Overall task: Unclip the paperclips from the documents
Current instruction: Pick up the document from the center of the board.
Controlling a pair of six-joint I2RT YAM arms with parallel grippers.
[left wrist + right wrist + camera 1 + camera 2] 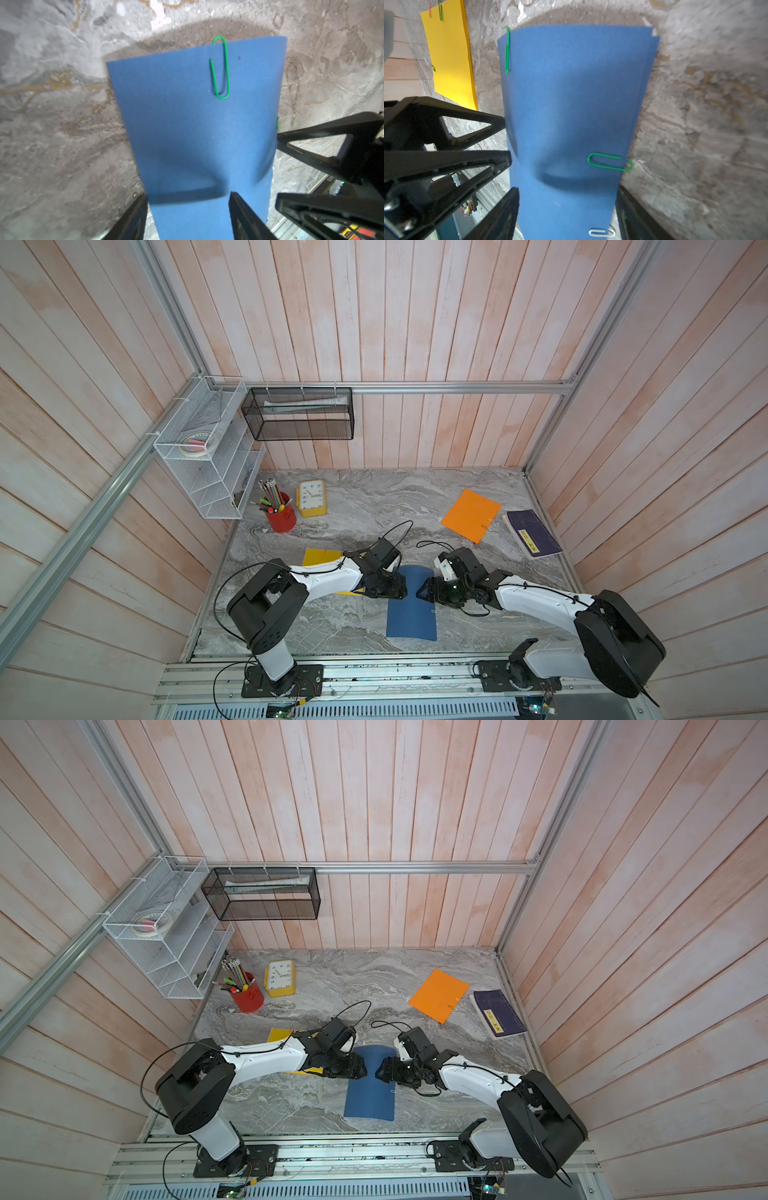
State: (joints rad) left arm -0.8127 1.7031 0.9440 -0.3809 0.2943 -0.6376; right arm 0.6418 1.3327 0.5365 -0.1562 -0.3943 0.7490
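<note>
**Two grippers at one sheet: left gripper [508, 140] and right gripper [277, 167] flank the dark blue paper sheet [411, 622]**

Everything rests on the grey marbled tabletop [374, 506]. The dark blue paper sheet lies front and centre on it. It is buckled where the grippers meet it, and its far end is curled up off the surface.

The left gripper's fingers [496, 122] stand apart with their tips at the blue sheet's left edge, closed on nothing. The right gripper's fingers [284, 138] are likewise spread at the blue sheet's right edge, and I can see nothing held between them. Whether any tip presses the paper down I cannot tell.

The orange paper sheet [471, 514] lies flat, well behind and to the right of the blue sheet. The dark purple book [534, 533] lies farther right again. The yellow paper sheet [318, 556] sits just left of the blue sheet, mostly under the left arm.

- **Blue sheet:** a green wire paperclip [220, 68] hooks over the raised far end. A second green paperclip [610, 162] grips the right edge just behind the right gripper. A white paperclip [433, 610] sits on that same edge, nearer the front.
- **Yellow sheet:** a green clip [440, 10] and a reddish clip [430, 11] sit side by side on one edge.
- **Orange sheet:** a tiny clip [485, 526] sits on the edge facing the purple book. Its colour is unclear.
</note>
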